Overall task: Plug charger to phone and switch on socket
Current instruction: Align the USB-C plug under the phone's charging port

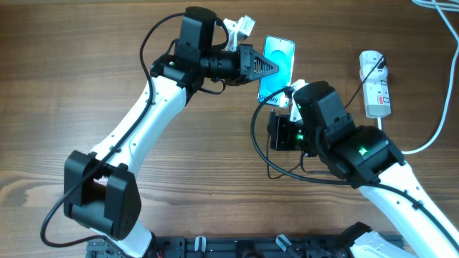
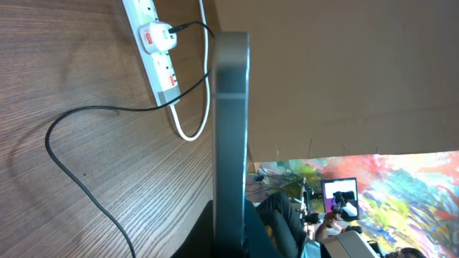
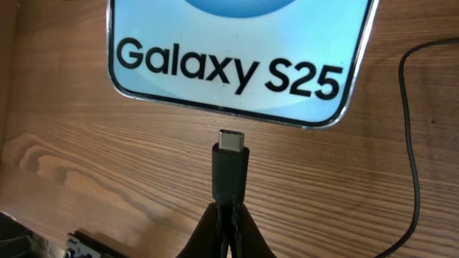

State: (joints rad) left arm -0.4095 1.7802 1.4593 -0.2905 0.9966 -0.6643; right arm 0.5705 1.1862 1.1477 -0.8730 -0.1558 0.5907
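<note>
Right wrist view gives me the best look. The right gripper [image 3: 228, 218] is pinched on the charger [image 3: 231, 168] just behind its metal tip. The tip points to 12 o'clock at the phone [image 3: 237, 50], close under the bottom edge but not touching.

The charger's plug body is short, stiff and dark, so a hold near the tip suits it. Its thin black cable is limp and light and should only trail.

The phone is a flat, glossy slab with a cyan screen and a white "Galaxy S25" band. I expect it to be slippery and to slide if pushed. The left gripper [image 1: 267, 67] seems clamped on it, though its fingers are hidden in its own camera. I judge that brace is needed against the push.

The socket [image 1: 374, 84] lies at 3 o'clock from the phone, white with small red markings.
</note>
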